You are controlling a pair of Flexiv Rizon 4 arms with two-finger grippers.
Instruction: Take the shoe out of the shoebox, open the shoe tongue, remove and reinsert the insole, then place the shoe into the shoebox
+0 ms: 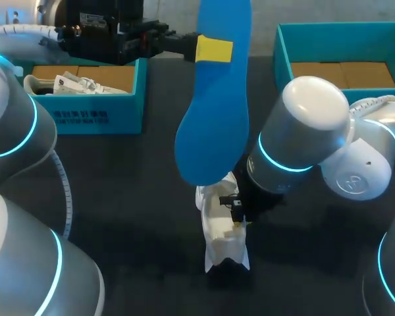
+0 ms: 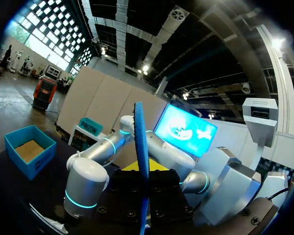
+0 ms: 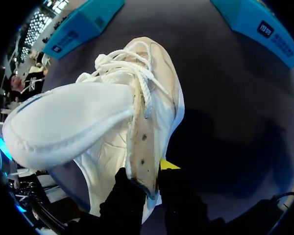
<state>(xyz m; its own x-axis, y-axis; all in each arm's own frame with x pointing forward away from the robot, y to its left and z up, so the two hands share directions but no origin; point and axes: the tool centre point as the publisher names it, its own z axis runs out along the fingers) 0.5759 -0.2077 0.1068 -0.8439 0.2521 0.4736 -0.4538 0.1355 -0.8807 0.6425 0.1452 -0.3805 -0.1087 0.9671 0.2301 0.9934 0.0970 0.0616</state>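
High over the table my left gripper is shut on the blue insole, which hangs down above the shoe. In the left wrist view the insole shows edge-on between that gripper's fingers. The white shoe lies on the dark table, with my right gripper at its side. Seen from the right wrist, the tongue is folded far out, and the right gripper pinches the shoe's eyelet edge between its fingers.
A teal shoebox at the back left holds another white shoe. A second teal shoebox with a brown cardboard floor stands at the back right. My right arm's elbow looms over the table's middle right.
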